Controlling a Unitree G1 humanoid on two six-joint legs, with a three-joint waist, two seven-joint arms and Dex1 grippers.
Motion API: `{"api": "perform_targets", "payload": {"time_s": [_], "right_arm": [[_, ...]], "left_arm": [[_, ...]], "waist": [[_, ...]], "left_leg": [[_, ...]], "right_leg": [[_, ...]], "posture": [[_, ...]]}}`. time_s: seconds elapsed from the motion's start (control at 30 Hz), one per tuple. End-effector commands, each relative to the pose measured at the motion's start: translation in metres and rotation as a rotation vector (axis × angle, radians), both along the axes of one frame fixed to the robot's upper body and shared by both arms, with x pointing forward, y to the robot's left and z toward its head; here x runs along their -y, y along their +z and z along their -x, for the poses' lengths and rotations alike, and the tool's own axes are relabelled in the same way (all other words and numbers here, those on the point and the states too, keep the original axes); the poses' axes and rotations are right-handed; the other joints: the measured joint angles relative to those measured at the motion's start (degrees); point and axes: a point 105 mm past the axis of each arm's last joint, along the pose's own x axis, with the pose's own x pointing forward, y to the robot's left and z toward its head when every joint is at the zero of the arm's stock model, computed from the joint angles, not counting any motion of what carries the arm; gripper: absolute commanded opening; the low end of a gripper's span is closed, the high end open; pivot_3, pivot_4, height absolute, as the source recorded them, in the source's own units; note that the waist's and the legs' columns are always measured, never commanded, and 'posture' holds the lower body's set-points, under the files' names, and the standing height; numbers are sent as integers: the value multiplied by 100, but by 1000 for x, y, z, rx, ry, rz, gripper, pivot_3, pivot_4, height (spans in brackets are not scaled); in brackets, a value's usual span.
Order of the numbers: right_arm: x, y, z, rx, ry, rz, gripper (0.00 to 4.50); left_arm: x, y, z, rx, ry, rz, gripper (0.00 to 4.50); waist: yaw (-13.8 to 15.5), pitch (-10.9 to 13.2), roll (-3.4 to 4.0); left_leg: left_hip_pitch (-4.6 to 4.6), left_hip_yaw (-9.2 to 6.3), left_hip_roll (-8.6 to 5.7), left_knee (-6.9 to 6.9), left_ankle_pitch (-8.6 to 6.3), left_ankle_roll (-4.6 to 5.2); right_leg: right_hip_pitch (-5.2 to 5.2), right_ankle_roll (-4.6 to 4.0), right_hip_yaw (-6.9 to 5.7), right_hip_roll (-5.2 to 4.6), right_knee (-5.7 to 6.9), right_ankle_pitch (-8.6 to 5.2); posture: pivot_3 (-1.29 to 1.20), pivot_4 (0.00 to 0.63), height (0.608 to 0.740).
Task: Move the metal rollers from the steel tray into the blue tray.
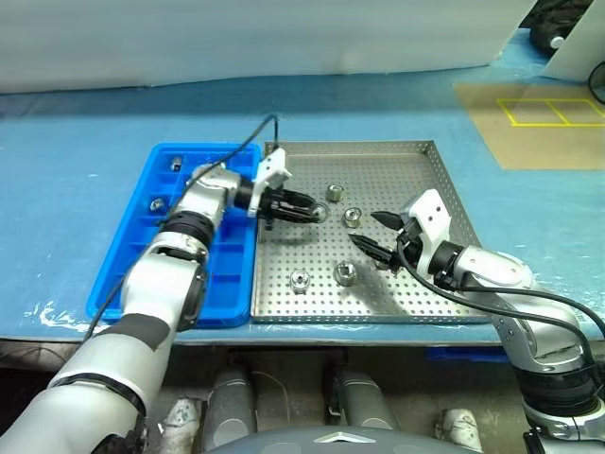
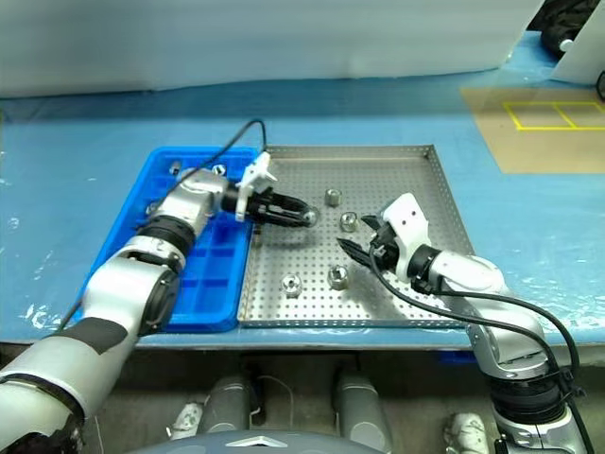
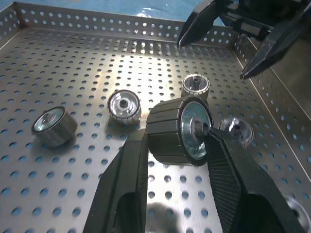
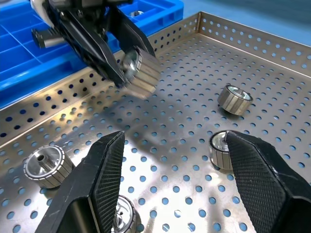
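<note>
My left gripper (image 1: 315, 209) is shut on one metal roller (image 3: 179, 131), holding it off the floor of the steel tray (image 1: 406, 161) near the tray's left side. Several more metal rollers lie loose on the perforated floor, such as one (image 1: 334, 193) at the back, one (image 1: 352, 216) in the middle and two (image 1: 345, 274) near the front. My right gripper (image 1: 367, 229) hovers open over the tray's middle with nothing between its fingers, pointing toward the left gripper. The blue tray (image 1: 227, 284) lies against the steel tray's left rim with three rollers (image 1: 157, 203) in its far compartments.
Both trays rest on a table covered in blue sheet. A brown mat with yellow tape marks (image 1: 539, 123) lies at the back right. A black cable (image 1: 265, 128) arcs from the left wrist over the trays' far edge.
</note>
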Motion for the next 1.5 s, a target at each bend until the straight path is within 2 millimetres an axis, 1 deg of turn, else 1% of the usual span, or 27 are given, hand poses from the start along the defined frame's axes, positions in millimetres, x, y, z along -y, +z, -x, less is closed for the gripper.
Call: {"api": "perform_targets", "payload": {"time_s": [0.03,0.13,0.23,0.33,0.47,0.5,0.6,0.7,0.8,0.93,1.1,1.2,1.33,1.5], "right_arm": [[-15,16,-5,55,117,4,3405],[-26,21,-14,72,183,14,3405],[-42,33,-28,108,253,-11,3405],[-69,42,-41,130,355,-42,3405],[-103,45,-51,138,453,-77,3405],[-115,45,-53,141,481,-87,3405],[-151,50,-52,144,579,-130,3405],[-167,54,-47,132,642,-168,3405],[-181,49,-41,124,700,-163,3405],[-189,48,-37,122,737,-163,3405],[-188,47,-39,114,733,-170,3405],[-185,44,-41,112,717,-165,3405],[-180,40,-43,108,693,-159,3405],[-173,35,-43,101,669,-152,3405]], "left_arm": [[-32,18,3,75,13,-4,1349],[-55,25,5,110,73,-19,1349],[-78,33,6,149,151,-29,1349],[-96,41,9,173,243,-13,1349],[-117,41,17,183,350,-10,1349],[-126,41,20,184,392,-6,1349],[-152,39,32,183,526,6,1349],[-169,36,43,176,613,7,1349],[-190,26,58,147,717,2,1349],[-210,17,71,124,828,4,1349],[-218,0,83,73,891,-3,1349],[-218,-6,78,64,914,3,1349],[-209,-13,72,57,901,5,1349],[-205,-21,63,42,894,0,1349]], "waist": [[-8,2,3],[62,2,4],[180,3,5],[267,4,5],[413,4,8],[444,4,8],[473,4,7],[589,4,5],[705,3,3],[837,3,1],[937,3,1],[977,4,0],[979,3,-1],[958,1,-4]], "left_leg": [[0,-1,0,0,0,-1],[-4,-1,4,2,1,-3],[-5,0,3,4,2,-5],[-9,1,5,5,7,-14],[-14,2,9,-2,19,-36],[-18,2,11,-4,21,-38],[-34,-2,13,-9,27,-50],[-85,-4,11,-6,32,-57],[-100,-9,11,0,31,-55],[-102,-17,11,2,32,-59],[-90,-25,19,2,37,-68],[-79,-25,19,2,44,-80],[-63,-31,17,1,56,-100],[-56,-39,14,0,62,-109]], "right_leg": [[-1,-1,0,1,1,0],[-10,-2,-1,-3,14,0],[-12,-2,-2,-8,23,0],[-26,-5,-3,-9,43,-2],[-40,-26,-19,-6,67,-14],[-46,-28,-20,-6,69,-15],[-66,-29,-22,-4,70,-16],[-114,-29,-37,-3,81,-16],[-119,-29,-48,-4,81,-16],[-118,-28,-53,-8,83,-16],[-116,-30,-50,-6,93,-16],[-118,-32,-43,-6,119,-18],[-121,-35,-32,-6,150,-20],[-121,-37,-27,-1,158,-21]], "posture": [[-283,150,740],[-186,150,740],[-131,150,740],[-19,150,740],[43,150,740],[79,150,740],[155,150,740],[183,150,740],[247,150,740],[272,150,740],[290,150,740],[282,150,740],[267,150,740],[241,150,740]]}}
